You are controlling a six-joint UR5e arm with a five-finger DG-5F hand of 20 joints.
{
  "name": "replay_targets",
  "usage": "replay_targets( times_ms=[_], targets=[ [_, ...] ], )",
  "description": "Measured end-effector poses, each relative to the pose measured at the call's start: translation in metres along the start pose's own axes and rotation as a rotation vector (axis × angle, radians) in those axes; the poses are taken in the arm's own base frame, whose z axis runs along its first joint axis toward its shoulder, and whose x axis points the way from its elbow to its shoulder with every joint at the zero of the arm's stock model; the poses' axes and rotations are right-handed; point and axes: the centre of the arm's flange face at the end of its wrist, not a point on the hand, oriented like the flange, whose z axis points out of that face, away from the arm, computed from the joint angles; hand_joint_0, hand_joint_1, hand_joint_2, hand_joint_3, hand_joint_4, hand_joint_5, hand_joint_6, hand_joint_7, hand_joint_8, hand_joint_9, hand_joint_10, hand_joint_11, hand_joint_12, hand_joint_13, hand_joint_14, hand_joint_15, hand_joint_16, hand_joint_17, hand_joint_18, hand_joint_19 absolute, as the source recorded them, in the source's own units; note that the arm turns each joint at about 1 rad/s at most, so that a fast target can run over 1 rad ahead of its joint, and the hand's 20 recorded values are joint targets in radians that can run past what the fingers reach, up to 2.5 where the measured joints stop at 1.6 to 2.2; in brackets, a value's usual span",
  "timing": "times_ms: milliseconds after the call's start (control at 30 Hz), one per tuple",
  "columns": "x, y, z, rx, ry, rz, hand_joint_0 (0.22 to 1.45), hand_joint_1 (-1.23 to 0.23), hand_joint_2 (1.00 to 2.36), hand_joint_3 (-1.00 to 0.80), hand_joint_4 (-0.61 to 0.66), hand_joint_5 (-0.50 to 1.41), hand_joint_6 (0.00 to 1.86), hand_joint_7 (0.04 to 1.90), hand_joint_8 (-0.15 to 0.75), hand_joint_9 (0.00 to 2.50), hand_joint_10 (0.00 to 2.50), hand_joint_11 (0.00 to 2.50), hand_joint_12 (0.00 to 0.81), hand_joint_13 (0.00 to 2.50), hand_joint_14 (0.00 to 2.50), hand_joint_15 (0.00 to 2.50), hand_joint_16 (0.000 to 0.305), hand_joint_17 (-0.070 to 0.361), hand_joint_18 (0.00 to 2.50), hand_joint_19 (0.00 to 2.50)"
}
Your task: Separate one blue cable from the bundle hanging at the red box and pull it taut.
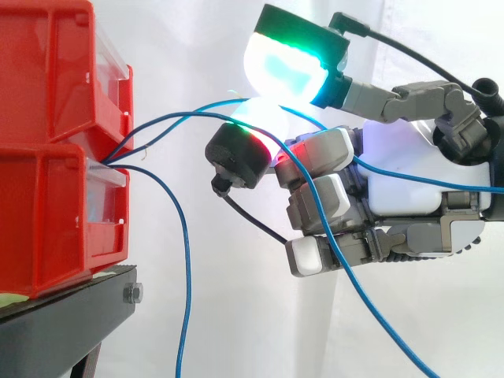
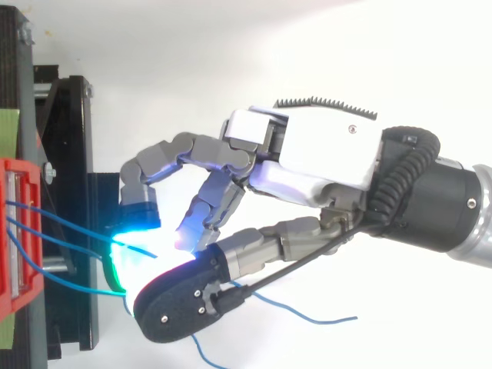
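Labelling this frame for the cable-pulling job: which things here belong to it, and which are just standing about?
Belongs to the job: blue cables, red bins they hang from, robot hand.
Just there: black stand, white curtain.

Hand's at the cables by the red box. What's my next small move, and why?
Probably draw the hand slowly away from the red box. One blue cable appears pinched between its glowing pads yet bows slack from the box; a second cable lies across the fingers, so watch it.
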Motion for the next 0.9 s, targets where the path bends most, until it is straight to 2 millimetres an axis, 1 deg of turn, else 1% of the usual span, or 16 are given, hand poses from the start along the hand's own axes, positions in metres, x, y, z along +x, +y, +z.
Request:
replay_targets(
  times_ms=[233,300,367,400,467,600,667,700,800,900],
  targets=[
    [0.0002,0.0001,-0.0001,0.000,0.000,-0.001,0.57,-0.61,1.00,-0.50,0.11,-0.20,0.81,1.16,0.283,1.24,0.03,1.26,0.355,1.21,0.03,0.83,0.044,0.098,0.88,0.67],
    [0.0002,0.0001,-0.0001,0.000,0.000,-0.001,0.56,-0.56,1.00,-0.50,0.11,-0.20,0.80,1.15,0.290,1.25,0.03,1.25,0.357,1.20,0.03,0.83,0.044,0.098,0.89,0.68],
    [0.0002,-0.0002,-0.0001,0.001,0.000,-0.002,0.57,-0.52,1.00,-0.50,0.11,-0.18,0.78,1.19,0.286,1.25,0.03,1.23,0.355,1.20,0.03,0.82,0.045,0.101,0.89,0.69],
    [0.0002,-0.0001,-0.0002,0.001,0.000,-0.002,0.57,-0.52,1.00,-0.50,0.11,-0.18,0.78,1.19,0.288,1.25,0.03,1.23,0.355,1.20,0.03,0.82,0.045,0.101,0.89,0.69],
    [0.0001,-0.0002,-0.0004,0.002,0.000,-0.002,0.56,-0.58,1.00,-0.50,0.12,-0.18,0.77,1.20,0.293,1.24,0.03,1.21,0.360,1.19,0.03,0.82,0.046,0.103,0.88,0.69],
    [0.0005,-0.0002,-0.0005,0.003,0.001,-0.002,0.55,-0.60,1.00,-0.50,0.12,-0.18,0.77,1.19,0.298,1.24,0.03,1.20,0.368,1.19,0.03,0.81,0.047,0.105,0.89,0.68],
    [0.0011,-0.0003,-0.0006,0.003,0.002,-0.002,0.62,-0.53,1.00,-0.50,0.10,-0.18,0.77,1.20,0.288,1.24,0.03,1.20,0.352,1.18,0.03,0.81,0.045,0.101,0.87,0.70],
    [0.0014,-0.0004,-0.0007,0.003,0.002,-0.002,0.63,-0.53,1.00,-0.50,0.10,-0.18,0.77,1.20,0.283,1.24,0.03,1.20,0.353,1.18,0.03,0.80,0.045,0.101,0.87,0.70],
    [0.0019,-0.0007,-0.0010,0.004,0.003,-0.002,0.63,-0.53,1.01,-0.42,0.09,-0.18,0.76,1.21,0.286,1.23,0.03,1.18,0.358,1.17,0.03,0.81,0.046,0.102,0.87,0.70],
    [0.0021,-0.0005,-0.0009,0.003,0.003,-0.002,0.63,-0.57,1.01,-0.33,0.09,-0.18,0.75,1.21,0.283,1.21,0.03,1.18,0.360,1.15,0.03,0.81,0.046,0.104,0.85,0.71]
  ],
)
